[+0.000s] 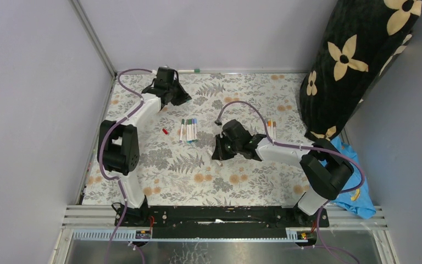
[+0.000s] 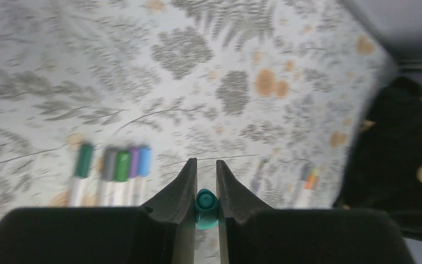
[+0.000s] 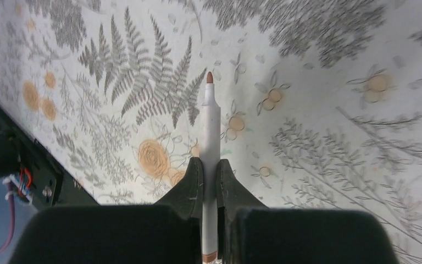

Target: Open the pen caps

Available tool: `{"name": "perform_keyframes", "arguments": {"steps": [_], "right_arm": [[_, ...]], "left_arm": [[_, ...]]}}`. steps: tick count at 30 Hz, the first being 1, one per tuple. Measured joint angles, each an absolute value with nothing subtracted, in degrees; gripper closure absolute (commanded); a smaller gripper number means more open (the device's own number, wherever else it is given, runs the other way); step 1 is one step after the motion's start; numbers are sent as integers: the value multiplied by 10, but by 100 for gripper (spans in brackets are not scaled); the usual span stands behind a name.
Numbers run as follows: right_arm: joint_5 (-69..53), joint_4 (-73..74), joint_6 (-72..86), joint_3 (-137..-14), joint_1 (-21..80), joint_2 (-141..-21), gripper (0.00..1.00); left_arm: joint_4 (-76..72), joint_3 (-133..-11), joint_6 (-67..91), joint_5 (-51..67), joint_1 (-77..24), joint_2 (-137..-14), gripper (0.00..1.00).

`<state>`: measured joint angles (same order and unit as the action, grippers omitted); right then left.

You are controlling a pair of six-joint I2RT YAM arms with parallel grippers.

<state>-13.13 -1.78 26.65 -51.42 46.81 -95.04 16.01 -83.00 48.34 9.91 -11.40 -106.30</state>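
The left gripper [image 2: 206,163], at the upper left of the overhead view, is nearly closed on a teal cap [image 2: 206,208] pinched deep between its fingers. The right gripper [image 3: 210,161], mid-frame, is clamped on a white pen [image 3: 210,121] whose bare tip looks brownish-red. Some capped pens [image 1: 188,130] lie in a row at the centre, with a loose red cap [image 1: 165,131] just left of them.
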Motion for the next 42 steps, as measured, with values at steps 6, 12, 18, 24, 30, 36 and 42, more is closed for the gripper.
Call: {"name": "perform_keyframes", "arguments": {"steps": [6,12,18,24,30,36,42], "right_arm": [[-20,9,266,-542,467,-912,100],[78,51,264,-579,455,-909,100],[125,69,260,-585,406,-910,100],[144,75,253,-586,361,-923,95],[146,76,251,-587,331,-966,93],[153,81,247,-598,322,-1003,90],[154,81,242,-624,318,-1035,80]], "left_arm": [[253,-810,405,-29,-132,-1034,100],[303,-767,370,-137,-140,-1023,100],[330,-740,364,-196,-142,-1041,100],[343,-734,369,-236,-142,-1055,98],[345,-714,387,-249,-142,-1074,94],[344,-696,402,-249,-141,-1081,87],[338,-689,411,-246,-133,-1081,73]]}}
